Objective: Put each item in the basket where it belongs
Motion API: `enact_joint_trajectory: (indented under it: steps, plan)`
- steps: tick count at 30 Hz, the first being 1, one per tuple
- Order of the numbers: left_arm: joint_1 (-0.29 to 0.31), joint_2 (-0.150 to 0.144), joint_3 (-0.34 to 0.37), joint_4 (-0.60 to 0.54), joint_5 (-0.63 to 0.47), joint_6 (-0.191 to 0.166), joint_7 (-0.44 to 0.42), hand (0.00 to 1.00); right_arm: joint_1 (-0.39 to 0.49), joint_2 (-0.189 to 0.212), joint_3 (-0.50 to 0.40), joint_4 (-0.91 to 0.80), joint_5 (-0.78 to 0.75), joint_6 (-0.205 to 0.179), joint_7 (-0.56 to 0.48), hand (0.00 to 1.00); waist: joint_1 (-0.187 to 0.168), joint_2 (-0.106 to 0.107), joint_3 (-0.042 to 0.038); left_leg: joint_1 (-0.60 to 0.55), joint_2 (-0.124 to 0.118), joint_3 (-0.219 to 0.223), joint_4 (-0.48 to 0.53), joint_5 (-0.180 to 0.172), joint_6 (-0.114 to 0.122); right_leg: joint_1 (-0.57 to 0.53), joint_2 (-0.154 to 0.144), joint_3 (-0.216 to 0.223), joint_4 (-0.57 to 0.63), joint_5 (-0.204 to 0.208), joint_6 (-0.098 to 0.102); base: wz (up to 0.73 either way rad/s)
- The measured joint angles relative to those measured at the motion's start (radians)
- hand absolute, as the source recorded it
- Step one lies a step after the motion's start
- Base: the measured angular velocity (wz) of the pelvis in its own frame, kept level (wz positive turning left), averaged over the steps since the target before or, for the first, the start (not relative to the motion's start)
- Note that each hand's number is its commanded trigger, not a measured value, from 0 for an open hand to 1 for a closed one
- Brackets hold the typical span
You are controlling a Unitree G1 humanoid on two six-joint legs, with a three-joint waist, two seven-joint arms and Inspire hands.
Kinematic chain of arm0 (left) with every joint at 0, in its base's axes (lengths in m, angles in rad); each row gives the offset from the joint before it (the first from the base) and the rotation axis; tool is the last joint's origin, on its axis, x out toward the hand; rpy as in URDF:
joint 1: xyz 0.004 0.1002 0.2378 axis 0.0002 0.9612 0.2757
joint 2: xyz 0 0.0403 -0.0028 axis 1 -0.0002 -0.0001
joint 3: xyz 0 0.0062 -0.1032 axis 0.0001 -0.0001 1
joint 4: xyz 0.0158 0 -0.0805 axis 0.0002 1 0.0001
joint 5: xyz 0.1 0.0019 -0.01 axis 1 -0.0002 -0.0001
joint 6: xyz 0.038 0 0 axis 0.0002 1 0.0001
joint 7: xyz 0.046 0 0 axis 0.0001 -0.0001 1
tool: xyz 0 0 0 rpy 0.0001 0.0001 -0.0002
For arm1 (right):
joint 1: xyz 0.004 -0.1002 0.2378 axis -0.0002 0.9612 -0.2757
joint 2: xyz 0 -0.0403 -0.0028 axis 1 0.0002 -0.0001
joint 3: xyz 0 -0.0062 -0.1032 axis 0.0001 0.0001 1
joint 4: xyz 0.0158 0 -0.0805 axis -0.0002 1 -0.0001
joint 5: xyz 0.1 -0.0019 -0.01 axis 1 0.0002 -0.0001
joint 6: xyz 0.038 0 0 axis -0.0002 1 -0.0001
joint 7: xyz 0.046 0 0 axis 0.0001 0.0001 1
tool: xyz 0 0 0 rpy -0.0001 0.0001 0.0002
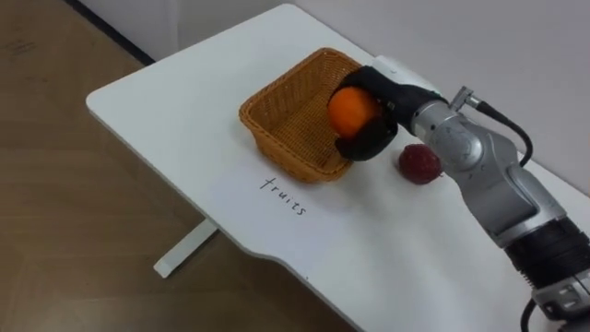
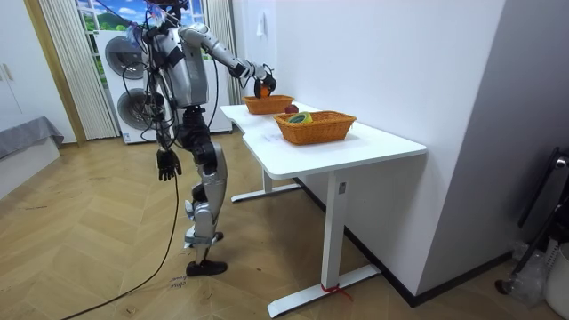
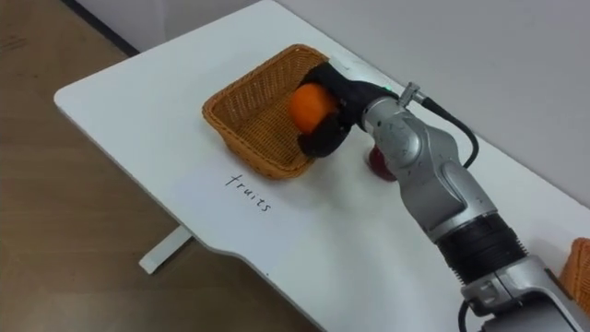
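The right hand (image 1: 376, 138) was curled round an orange (image 1: 352, 109), dark fingers wrapped over its top and the thumb hooked beneath, so that the fruit sat gripped in the palm. Hand and orange hung above the right-hand rim of a woven wicker basket (image 1: 281, 148), on the side nearest the wall; the room view showed the orange held clear above this basket rather than resting in it. Just beside the wrist, on the bare tabletop outside the basket, lay a dark red fruit (image 1: 419, 163), apart from the wicker. In front of the basket, the word "fruits" (image 1: 282, 195) was handwritten on the white table (image 1: 175, 101). The basket's inside, as far as it could be seen past the hand, showed bare weave. Farther along the same table, nearer the room camera, stood a second wicker basket (image 2: 316, 130) with a yellow-green thing (image 2: 300, 116) in it, too small to identify. The robot stood on the wooden floor at the room view's left of the table, its right arm stretched out over the far basket, while the left hand (image 2: 165, 164) hung at its side, fingers loose and pointing down, holding nothing. Behind it stood a washing machine (image 2: 124, 58).
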Motion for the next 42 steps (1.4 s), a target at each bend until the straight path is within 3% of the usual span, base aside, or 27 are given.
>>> enact_joint_trajectory:
  steps: [4, 11, 18, 19, 20, 21, 42]
  plan:
    - [0.006, -0.003, 0.0, -0.01, 0.001, 0.001, -0.001, 0.0, -0.043, 0.0, 0.003, 0.059, 0.005, 0.0, -0.008, 1.0, 0.008, 0.009, 0.0031, -0.001, -0.002, -0.001, 0.0, 0.0, 0.0, 0.002, -0.002, -0.01, 0.0, -0.004, 0.007, 0.0]
    - [0.015, -0.004, 0.0, -0.016, 0.0, 0.015, -0.004, 0.0, -0.054, 0.0, 0.003, 0.086, 0.018, 0.0, -0.037, 1.0, 0.027, 0.029, -0.001, 0.002, -0.005, -0.012, 0.0, 0.0, 0.0, 0.006, -0.004, -0.012, 0.0, -0.006, 0.01, 0.05]
    - [0.021, -0.004, 0.0, -0.016, 0.001, 0.024, -0.004, 0.0, -0.054, 0.0, 0.003, 0.112, 0.026, 0.0, -0.068, 1.0, 0.027, 0.032, -0.0037, 0.003, -0.009, -0.032, 0.002, 0.001, 0.0, 0.013, -0.004, -0.013, 0.0, -0.008, 0.014, 0.09]
    - [0.021, -0.004, 0.0, -0.015, 0.001, 0.024, -0.004, 0.0, -0.054, 0.0, 0.003, 0.117, 0.026, 0.0, -0.073, 0.84, 0.027, 0.032, -0.0037, 0.003, -0.011, -0.035, 0.003, 0.001, 0.0, 0.014, -0.004, -0.013, 0.0, -0.009, 0.015, 0.07]
    - [0.021, -0.004, 0.0, -0.015, 0.001, 0.025, -0.004, 0.0, -0.054, 0.0, 0.004, 0.118, 0.026, 0.0, -0.078, 0.56, 0.027, 0.032, -0.0036, 0.003, -0.014, -0.039, 0.005, 0.001, 0.0, 0.015, -0.006, -0.013, -0.001, -0.011, 0.018, 0.07]
    - [0.021, -0.004, 0.0, -0.014, 0.001, 0.025, -0.004, 0.0, -0.054, 0.0, 0.004, 0.118, 0.026, 0.0, -0.08, 0.0, 0.027, 0.033, -0.0037, 0.003, -0.015, -0.04, 0.005, 0.001, 0.001, 0.016, -0.007, -0.013, -0.001, -0.012, 0.019, 0.07]
    - [0.022, -0.009, 0.0, -0.011, 0.002, 0.034, -0.004, 0.0, -0.057, 0.0, 0.037, 0.201, 0.057, -0.008, -0.133, 0.0, 0.048, 0.04, -0.0012, 0.0, -0.033, -0.057, 0.015, 0.003, 0.006, 0.033, -0.016, -0.017, -0.001, -0.016, 0.025, 0.03]
